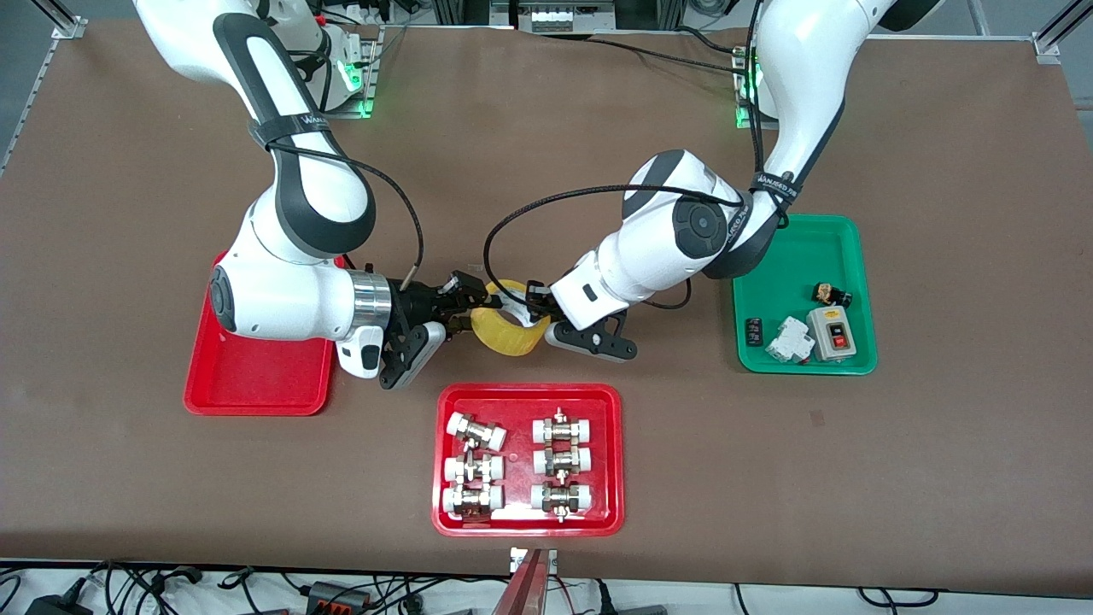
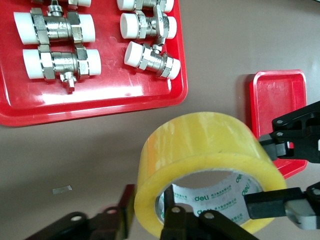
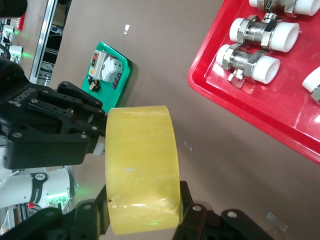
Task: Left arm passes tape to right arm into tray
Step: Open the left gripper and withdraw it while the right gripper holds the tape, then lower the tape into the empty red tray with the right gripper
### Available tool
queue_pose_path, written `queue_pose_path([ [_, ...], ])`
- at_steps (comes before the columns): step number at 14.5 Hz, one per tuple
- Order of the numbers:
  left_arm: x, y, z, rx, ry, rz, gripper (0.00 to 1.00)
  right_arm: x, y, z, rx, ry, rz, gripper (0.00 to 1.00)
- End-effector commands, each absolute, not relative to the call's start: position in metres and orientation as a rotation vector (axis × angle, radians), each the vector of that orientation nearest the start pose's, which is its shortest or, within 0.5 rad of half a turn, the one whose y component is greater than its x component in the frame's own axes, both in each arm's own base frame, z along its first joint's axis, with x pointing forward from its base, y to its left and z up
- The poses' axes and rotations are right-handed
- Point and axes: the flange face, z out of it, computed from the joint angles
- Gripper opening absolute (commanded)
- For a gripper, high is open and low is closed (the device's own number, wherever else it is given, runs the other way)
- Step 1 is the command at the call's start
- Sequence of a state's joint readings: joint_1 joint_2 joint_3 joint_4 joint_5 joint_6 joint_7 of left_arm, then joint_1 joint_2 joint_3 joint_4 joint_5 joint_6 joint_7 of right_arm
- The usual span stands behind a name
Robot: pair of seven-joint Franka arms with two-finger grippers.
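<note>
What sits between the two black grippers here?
The yellow translucent tape roll, held between the left gripper and right gripper, seen in the front view.
</note>
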State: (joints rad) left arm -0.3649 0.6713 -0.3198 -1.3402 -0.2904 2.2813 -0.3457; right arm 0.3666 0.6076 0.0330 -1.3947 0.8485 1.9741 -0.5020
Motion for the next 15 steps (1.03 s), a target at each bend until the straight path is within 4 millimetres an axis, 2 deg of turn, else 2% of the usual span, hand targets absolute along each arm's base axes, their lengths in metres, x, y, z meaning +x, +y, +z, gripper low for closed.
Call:
queue_pose_path([
  [1,0.621,-0.427,0.401,2.621,-0.114,0.086,1.00,0.650,0.320,0.374,-2.247,-0.639,-0.023,0.24],
  [3,0.624,-0.417,0.407,2.629,-0.109,0.070,1.00,0.650,0.320,0.374,-2.246,-0.641,-0.024,0.24],
  [5,0.625,-0.398,0.424,2.653,-0.114,0.013,1.00,0.650,0.320,0.374,-2.247,-0.637,-0.023,0.24],
  [7,0.618,-0.376,0.449,2.690,-0.129,-0.084,1.00,0.651,0.320,0.373,-2.251,-0.633,-0.020,0.24],
  [9,0.618,-0.341,0.461,2.729,-0.117,-0.203,1.00,0.652,0.316,0.372,-2.257,-0.628,-0.021,0.24],
  [10,0.617,-0.329,0.468,2.741,-0.115,-0.242,1.00,0.652,0.312,0.366,-2.267,-0.623,-0.011,0.24],
  [11,0.615,-0.321,0.475,2.752,-0.116,-0.280,1.00,0.656,0.301,0.364,-2.281,-0.613,-0.012,0.24],
  [12,0.610,-0.313,0.483,2.767,-0.120,-0.311,1.00,0.664,0.281,0.360,-2.306,-0.590,-0.016,0.24],
  [13,0.605,-0.309,0.485,2.780,-0.128,-0.356,1.00,0.668,0.255,0.347,-2.334,-0.549,0.000,0.24],
  [14,0.605,-0.293,0.489,2.812,-0.121,-0.389,1.00,0.673,0.227,0.338,-2.349,-0.499,0.007,0.24],
  [15,0.605,-0.276,0.492,2.843,-0.111,-0.420,1.00,0.680,0.178,0.326,-2.355,-0.420,0.027,0.24],
])
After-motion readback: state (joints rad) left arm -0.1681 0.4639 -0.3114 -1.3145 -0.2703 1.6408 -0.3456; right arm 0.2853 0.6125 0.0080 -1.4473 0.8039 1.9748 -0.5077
